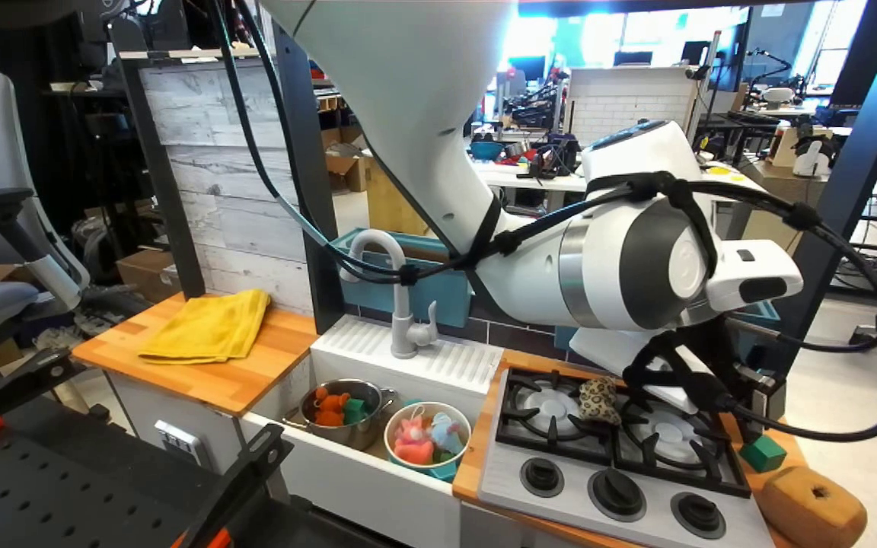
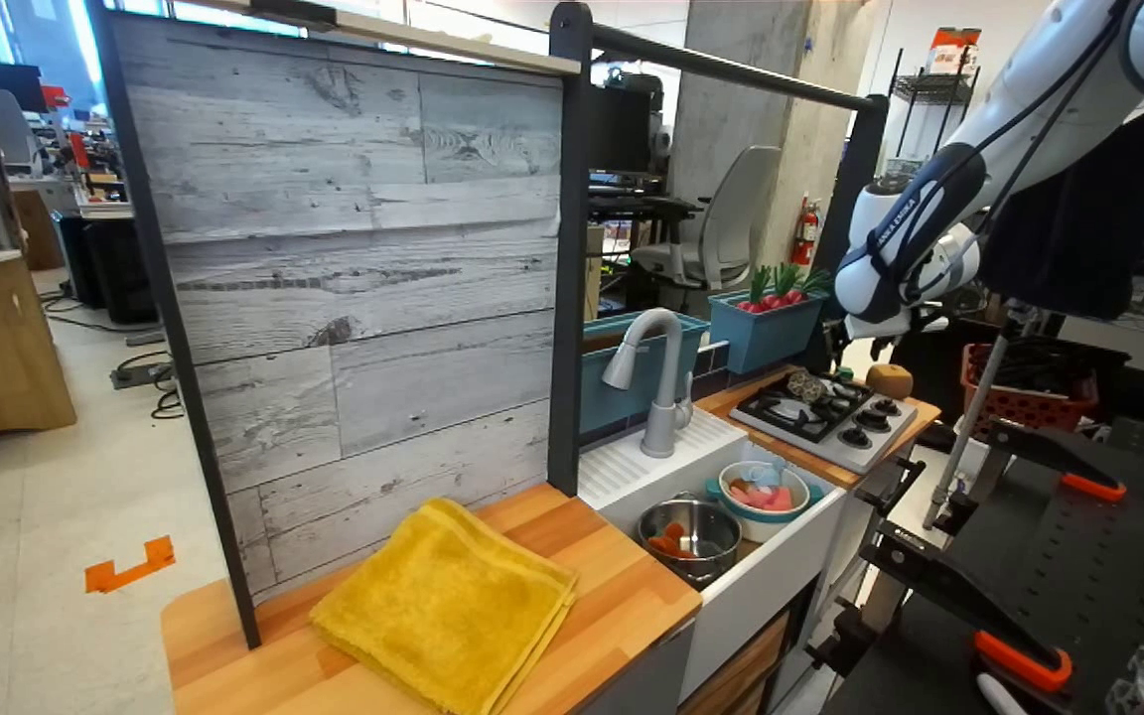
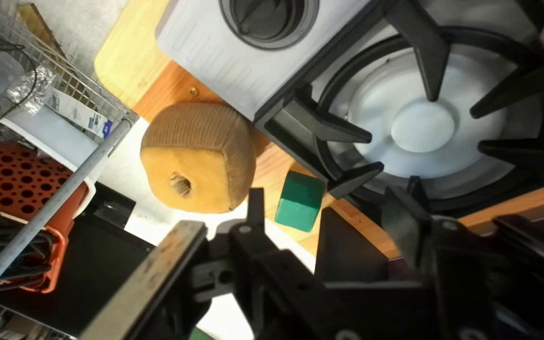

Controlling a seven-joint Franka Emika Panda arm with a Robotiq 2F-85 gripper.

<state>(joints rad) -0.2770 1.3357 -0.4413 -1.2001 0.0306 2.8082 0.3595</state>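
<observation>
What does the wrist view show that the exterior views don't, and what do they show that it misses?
Only the wrist view shows a screw in the wooden counter and a printed white strip off past the counter's end.

Only the exterior views, both of them, show the yellow cloth, the faucet, the metal pot and the white bowl with plush toys inside.

Shared by all: the stove, the brown stuffed block and the gripper. The green block is clear in the wrist view and in an exterior view.

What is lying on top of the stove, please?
On the stove, a leopard-print object rests on the black grates, between the two burners. What lies directly beneath it is hidden.
</observation>
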